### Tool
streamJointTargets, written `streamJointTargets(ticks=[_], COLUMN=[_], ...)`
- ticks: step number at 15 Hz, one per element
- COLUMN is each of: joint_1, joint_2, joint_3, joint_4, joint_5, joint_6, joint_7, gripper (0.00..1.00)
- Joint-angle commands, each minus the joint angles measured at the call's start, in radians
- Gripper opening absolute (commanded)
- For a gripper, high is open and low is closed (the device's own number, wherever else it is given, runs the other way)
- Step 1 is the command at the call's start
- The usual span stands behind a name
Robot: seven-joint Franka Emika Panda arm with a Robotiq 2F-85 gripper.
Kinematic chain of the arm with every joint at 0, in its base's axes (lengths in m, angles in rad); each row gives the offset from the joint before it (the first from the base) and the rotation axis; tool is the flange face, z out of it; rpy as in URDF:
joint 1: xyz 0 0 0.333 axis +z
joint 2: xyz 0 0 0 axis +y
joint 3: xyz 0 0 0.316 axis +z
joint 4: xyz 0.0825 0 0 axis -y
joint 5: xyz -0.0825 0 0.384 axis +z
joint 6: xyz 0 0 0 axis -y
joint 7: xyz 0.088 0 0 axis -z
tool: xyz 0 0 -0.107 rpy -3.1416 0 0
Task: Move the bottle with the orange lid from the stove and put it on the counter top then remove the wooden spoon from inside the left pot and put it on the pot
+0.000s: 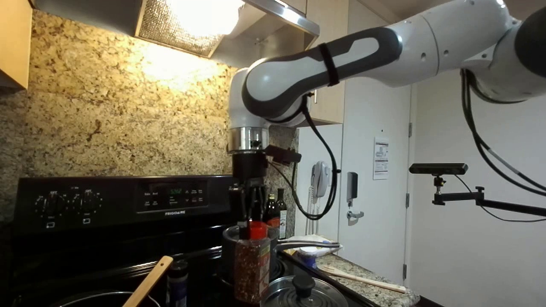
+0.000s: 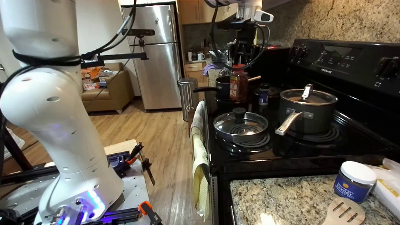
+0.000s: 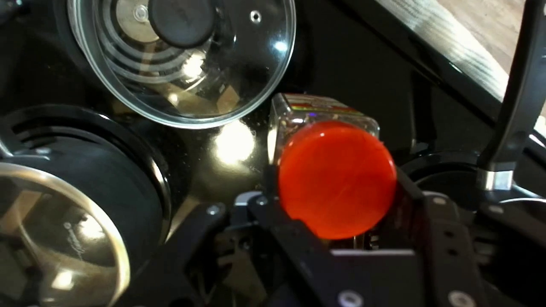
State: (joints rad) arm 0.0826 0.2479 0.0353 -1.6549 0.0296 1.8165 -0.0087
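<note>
The bottle with the orange-red lid (image 1: pixel 252 266) is clear, square-sided and full of red flakes. It is upright over the stove in both exterior views (image 2: pixel 239 83). My gripper (image 1: pixel 251 224) points down from above, with one finger on each side of the lid (image 3: pixel 337 179), both appearing to touch it. The bottle's base is clear of the stove. The left pot (image 2: pixel 222 84) is dark with a black handle (image 3: pixel 518 98). The wooden spoon (image 1: pixel 149 279) leans out of it, its handle also showing in an exterior view (image 2: pixel 253 78); its lower end is hidden.
A glass-lidded pan (image 2: pixel 240 126) and a lidded pot (image 2: pixel 307 109) stand on nearby burners. A small dark bottle (image 2: pixel 263 94) stands beside the held bottle. The granite counter top (image 2: pixel 281 193) bears a blue jar (image 2: pixel 354 181) and a slotted wooden turner (image 2: pixel 345 211).
</note>
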Motion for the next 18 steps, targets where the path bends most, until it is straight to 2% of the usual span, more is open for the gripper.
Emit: streamJointTargets(ticks=[1,5,9,13,16,17,18], joint_1=[-0.05,-0.096,-0.142,-0.182,-0.208,-0.21,-0.175], joint_2=[-0.198,-0.372,-0.563,-0.723,-0.78,-0.79,-0.774], joint_3=[-0.018,-0.068,-0.121,-0.137,-0.131,-0.124,-0.118], joint_4=[-0.248,-0.473,-0.682,-0.777,-0.788,-0.792,-0.79], joint_5=[0.059,0.095,0.089,0.056,0.033,0.027,0.027], joint_6=[0.15,0.289,0.308,0.291,0.271,0.267,0.274], joint_7=[0.006,0.017,0.038,0.058,0.067,0.076,0.011], gripper=[0.36,0.36,0.36,0.36,0.36,0.36,0.36])
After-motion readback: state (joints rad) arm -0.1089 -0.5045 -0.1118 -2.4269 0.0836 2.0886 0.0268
